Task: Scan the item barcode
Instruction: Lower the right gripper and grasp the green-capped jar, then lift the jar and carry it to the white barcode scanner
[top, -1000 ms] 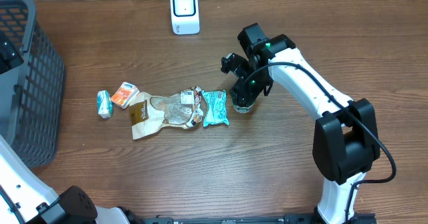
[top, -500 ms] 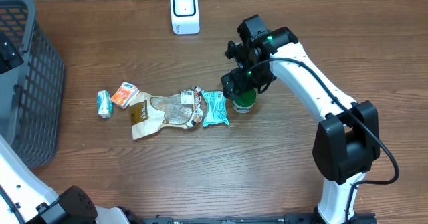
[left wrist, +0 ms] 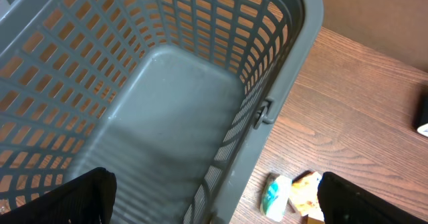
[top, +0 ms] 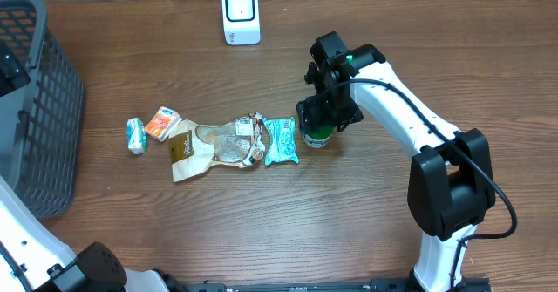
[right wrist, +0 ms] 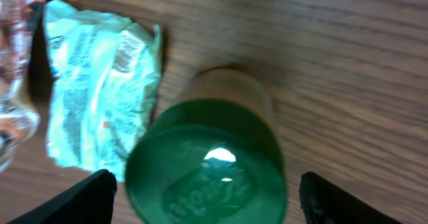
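Right wrist view: the right gripper [right wrist: 210,200] was spread wide astride the upright green-lidded bottle [right wrist: 207,164] beside a teal packet [right wrist: 100,97], nothing grasped; the bottle could be toppled by an off-centre squeeze.

Operating remote here, so this is just off my feeds. The wood-grain table [top: 261,231] has a grey lattice basket [top: 52,109] way out at 9 o'clock, cut off by the frame edge.

Mid-table there's a row of snack stuff. A wrinkled teal packet [top: 281,141] lies flat, printed side up. At its 9 o'clock, touching it, is a crumpled clear bag [top: 228,142]. That bag overlaps a brown-and-cream pouch [top: 183,150] further toward 9. At roughly 10 o'clock from the pouch sits a small orange packet [top: 161,123]. Just beside that, at its 8 o'clock, is a little white-and-teal packet [top: 135,136].
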`<action>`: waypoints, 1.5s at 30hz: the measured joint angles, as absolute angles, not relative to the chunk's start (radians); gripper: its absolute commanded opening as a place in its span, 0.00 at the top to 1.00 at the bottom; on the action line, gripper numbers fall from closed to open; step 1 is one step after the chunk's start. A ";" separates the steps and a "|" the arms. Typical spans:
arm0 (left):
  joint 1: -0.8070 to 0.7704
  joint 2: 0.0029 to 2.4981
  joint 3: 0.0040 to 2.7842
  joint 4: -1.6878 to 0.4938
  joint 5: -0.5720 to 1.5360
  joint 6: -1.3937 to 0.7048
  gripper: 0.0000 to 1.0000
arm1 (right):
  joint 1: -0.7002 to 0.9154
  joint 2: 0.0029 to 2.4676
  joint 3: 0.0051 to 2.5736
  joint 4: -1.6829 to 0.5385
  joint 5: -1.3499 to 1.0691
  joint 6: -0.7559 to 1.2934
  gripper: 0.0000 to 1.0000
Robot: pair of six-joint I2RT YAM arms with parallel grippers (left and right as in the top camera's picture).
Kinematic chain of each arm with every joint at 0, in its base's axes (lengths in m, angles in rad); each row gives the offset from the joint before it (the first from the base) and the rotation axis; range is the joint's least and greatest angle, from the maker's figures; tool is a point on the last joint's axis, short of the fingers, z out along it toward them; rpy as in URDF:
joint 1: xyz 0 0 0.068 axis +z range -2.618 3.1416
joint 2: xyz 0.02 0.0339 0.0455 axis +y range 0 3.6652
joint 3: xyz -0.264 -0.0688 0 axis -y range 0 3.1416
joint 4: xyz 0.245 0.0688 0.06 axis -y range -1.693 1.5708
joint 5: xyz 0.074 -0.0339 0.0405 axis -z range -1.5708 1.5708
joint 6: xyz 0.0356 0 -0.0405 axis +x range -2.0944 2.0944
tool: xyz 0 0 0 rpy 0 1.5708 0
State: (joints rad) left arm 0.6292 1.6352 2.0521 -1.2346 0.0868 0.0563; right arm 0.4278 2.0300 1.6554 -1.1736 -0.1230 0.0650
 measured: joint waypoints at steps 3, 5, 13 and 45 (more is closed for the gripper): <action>0.629 1.635 2.052 -1.235 0.087 0.056 0.00 | 0.439 2.030 1.655 -1.167 -0.071 0.082 0.16; 0.629 1.635 2.052 -1.235 0.087 0.056 0.00 | 0.454 2.030 1.655 -1.161 -0.035 0.088 0.17; 0.629 1.635 2.052 -1.235 0.087 0.056 0.01 | 0.492 2.030 1.655 -1.159 0.034 0.097 0.18; 0.629 1.635 2.052 -1.234 0.086 0.056 0.00 | 0.368 2.027 1.867 -1.290 -0.385 0.023 0.60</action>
